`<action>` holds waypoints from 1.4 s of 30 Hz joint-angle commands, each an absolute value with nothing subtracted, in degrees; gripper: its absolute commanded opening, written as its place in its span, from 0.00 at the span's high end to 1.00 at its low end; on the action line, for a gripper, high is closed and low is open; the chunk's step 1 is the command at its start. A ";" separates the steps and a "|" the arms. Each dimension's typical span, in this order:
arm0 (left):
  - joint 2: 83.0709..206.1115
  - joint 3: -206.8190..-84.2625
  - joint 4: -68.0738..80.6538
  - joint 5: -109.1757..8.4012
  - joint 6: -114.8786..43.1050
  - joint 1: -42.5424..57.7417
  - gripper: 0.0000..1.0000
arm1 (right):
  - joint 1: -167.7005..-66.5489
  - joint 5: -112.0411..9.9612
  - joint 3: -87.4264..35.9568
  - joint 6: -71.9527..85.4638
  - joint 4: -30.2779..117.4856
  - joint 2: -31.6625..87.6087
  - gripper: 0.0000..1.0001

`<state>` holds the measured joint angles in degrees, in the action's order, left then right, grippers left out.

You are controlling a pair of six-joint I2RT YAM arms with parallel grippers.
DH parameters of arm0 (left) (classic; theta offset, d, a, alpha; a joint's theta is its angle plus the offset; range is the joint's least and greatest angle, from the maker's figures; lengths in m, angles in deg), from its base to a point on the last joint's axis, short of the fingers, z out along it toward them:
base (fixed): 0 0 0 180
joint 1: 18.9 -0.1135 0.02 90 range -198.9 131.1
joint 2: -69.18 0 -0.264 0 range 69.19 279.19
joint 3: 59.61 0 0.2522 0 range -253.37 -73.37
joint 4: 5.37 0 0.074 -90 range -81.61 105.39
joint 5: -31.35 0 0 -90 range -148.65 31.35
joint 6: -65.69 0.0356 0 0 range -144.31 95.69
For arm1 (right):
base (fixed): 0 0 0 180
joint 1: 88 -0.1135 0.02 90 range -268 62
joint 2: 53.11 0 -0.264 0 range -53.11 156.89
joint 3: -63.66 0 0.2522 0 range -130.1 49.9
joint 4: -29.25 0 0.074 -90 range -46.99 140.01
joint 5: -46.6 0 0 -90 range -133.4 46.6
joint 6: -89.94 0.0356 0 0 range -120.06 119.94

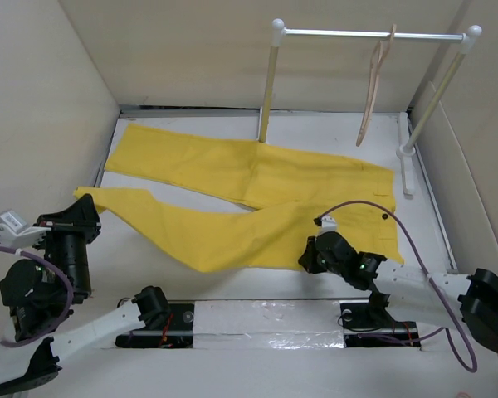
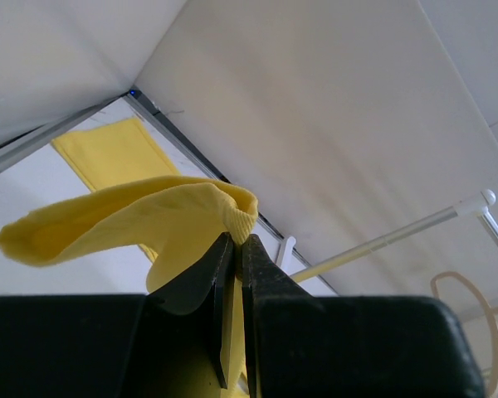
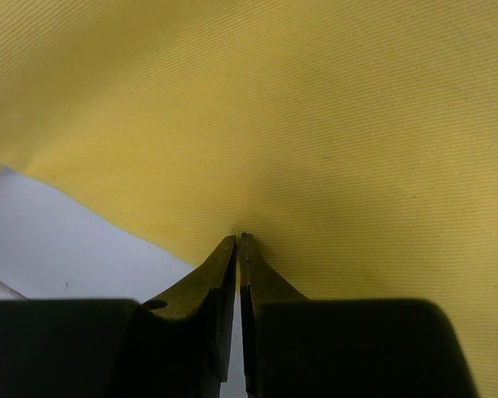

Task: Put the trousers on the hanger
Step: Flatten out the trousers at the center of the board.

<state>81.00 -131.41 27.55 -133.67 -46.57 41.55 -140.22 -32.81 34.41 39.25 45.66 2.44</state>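
The yellow trousers (image 1: pixel 257 178) lie spread on the table, legs pointing left and waistband at the right. My left gripper (image 1: pixel 90 207) is at the near leg's end and is shut on its hem. In the left wrist view the pinched cloth (image 2: pixel 133 220) curls up above the left gripper (image 2: pixel 236 238), lifted off the table. My right gripper (image 1: pixel 309 259) sits at the trousers' near edge by the crotch. In the right wrist view the right gripper (image 3: pixel 241 236) is all but shut, its tips holding no cloth. The beige hanger (image 1: pixel 373 83) hangs from the rail, apart from both grippers.
A white rail (image 1: pixel 373 35) on two posts stands at the back right, one post (image 1: pixel 267 91) rising just behind the trousers. It also shows in the left wrist view as the rail (image 2: pixel 382 243). Beige walls enclose the table on three sides. Bare white table (image 1: pixel 257 286) lies in front of the trousers.
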 commanded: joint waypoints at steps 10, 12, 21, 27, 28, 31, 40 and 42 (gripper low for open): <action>82.11 -126.29 20.08 -125.81 -42.06 40.61 1.00 | -132.75 -30.48 30.84 41.70 31.41 20.45 0.84; 81.84 -125.76 20.08 -124.40 -42.15 39.30 1.00 | -127.57 -32.14 29.69 39.25 29.74 21.77 0.85; 80.35 -123.56 17.98 -114.47 -42.50 32.70 1.00 | -118.69 -25.22 24.05 30.36 48.36 4.57 0.85; 82.54 -123.82 16.74 -105.58 -42.59 29.26 1.00 | -92.52 -36.59 25.99 22.97 52.68 -5.81 0.71; 82.63 -123.82 16.48 -105.67 -42.15 29.26 1.00 | -89.35 -38.81 25.91 21.66 52.24 -6.34 0.61; 82.28 -124.00 16.92 -105.06 -42.32 29.26 1.00 | -79.32 -39.10 25.20 20.60 50.49 -5.92 0.34; 79.03 -123.21 16.66 -103.82 -41.89 29.26 1.00 | -63.75 -52.60 16.52 19.89 41.51 19.29 0.24; 78.68 -123.03 16.48 -104.09 -41.80 29.26 1.00 | -63.74 -57.78 15.10 19.98 39.68 23.60 0.29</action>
<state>79.84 -122.87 20.62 -105.08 -42.68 29.46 -64.05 -48.02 18.96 21.17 45.34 19.84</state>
